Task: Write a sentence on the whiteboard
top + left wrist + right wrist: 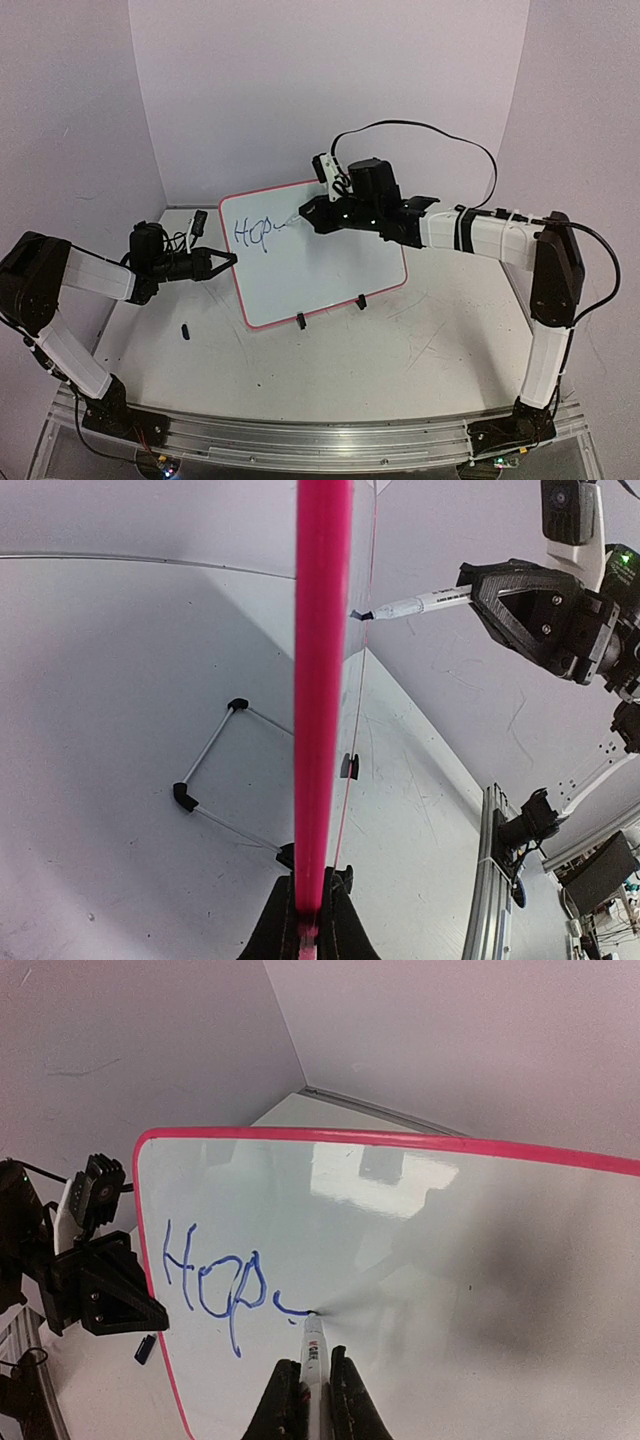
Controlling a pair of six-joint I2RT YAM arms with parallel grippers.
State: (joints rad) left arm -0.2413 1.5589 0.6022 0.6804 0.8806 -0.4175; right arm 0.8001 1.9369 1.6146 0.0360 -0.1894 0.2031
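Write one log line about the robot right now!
left pincer: shut on whiteboard edge | right pincer: shut on marker | marker tip: on whiteboard | writing: "Hop", next letter started

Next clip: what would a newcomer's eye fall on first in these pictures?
The pink-rimmed whiteboard stands propped at mid-table, with blue lettering at its upper left reading "Hop" plus one further stroke. The right hand holds a marker with its tip on the board just past those letters. The left hand clamps the board's left edge.
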